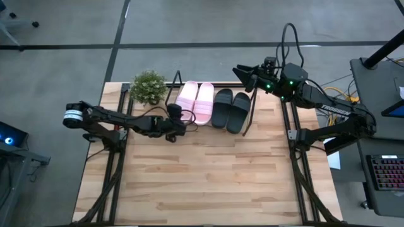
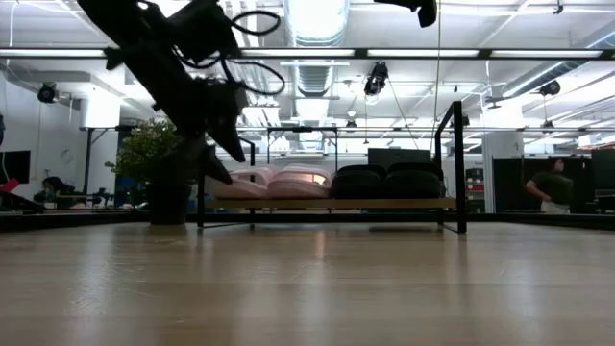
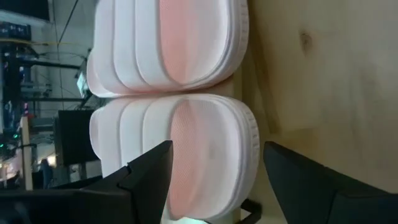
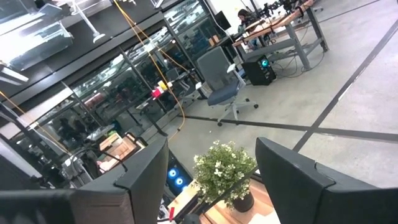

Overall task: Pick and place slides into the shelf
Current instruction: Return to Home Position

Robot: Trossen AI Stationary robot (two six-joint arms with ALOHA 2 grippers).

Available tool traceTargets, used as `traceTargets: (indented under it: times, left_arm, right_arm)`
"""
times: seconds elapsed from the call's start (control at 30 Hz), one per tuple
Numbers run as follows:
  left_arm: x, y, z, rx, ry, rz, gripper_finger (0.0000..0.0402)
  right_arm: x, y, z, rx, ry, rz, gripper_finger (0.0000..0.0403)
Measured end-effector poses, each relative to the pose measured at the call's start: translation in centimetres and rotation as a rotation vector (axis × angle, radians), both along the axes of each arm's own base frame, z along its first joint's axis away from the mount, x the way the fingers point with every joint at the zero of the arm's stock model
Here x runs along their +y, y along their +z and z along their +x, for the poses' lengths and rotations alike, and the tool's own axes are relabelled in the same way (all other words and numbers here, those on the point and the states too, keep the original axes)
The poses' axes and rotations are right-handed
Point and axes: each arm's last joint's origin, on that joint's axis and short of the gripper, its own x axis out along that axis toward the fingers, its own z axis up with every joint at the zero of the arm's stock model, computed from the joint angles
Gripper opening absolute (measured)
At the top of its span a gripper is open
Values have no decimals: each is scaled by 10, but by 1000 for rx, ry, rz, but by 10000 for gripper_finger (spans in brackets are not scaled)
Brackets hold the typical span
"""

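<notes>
All the slides sit on the shelf (image 1: 252,116) at the table's far edge, soles on its light board (image 2: 327,203). The pale pink pair (image 1: 194,101) is on the left and the black pair (image 1: 230,108) on the right. My left gripper (image 1: 182,117) is open just in front of the left pink slide's near end. In the left wrist view its fingers (image 3: 149,177) are by that slide's near end without plainly touching it. My right gripper (image 1: 242,72) is open, raised above the shelf's far right corner, and faces the plant (image 4: 225,167).
A small potted plant (image 1: 149,87) stands at the shelf's left end, close to my left arm. The shelf's black end rails (image 2: 459,163) rise above the board. The wide wooden tabletop (image 1: 208,176) stretches toward the near edge. People show in the room beyond.
</notes>
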Motion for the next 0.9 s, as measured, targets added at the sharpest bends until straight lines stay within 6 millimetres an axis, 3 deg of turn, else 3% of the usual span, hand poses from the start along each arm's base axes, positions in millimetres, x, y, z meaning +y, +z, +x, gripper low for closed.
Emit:
traceTargets:
  times: [0.13,0.4,0.6,0.7,0.8,0.9]
  left_arm:
    - [-6,16,-9,-54,-36,-37,235]
    - [-23,74,-32,-448,-36,-332,235]
    - [-28,124,-45,-797,-43,-852,235]
    - [-31,152,-49,-991,-143,-1015,228]
    - [-31,179,-60,-1173,-261,-1035,203]
    - [-31,198,-75,-1250,-350,-933,159]
  right_arm:
    - [0,0,0,0,3,0,233]
    - [2,1,1,-2,57,-3,233]
    - [6,1,2,30,203,-79,233]
    - [11,1,3,48,290,-138,227]
    - [19,2,5,71,329,-215,214]
    - [33,4,4,80,375,-292,193]
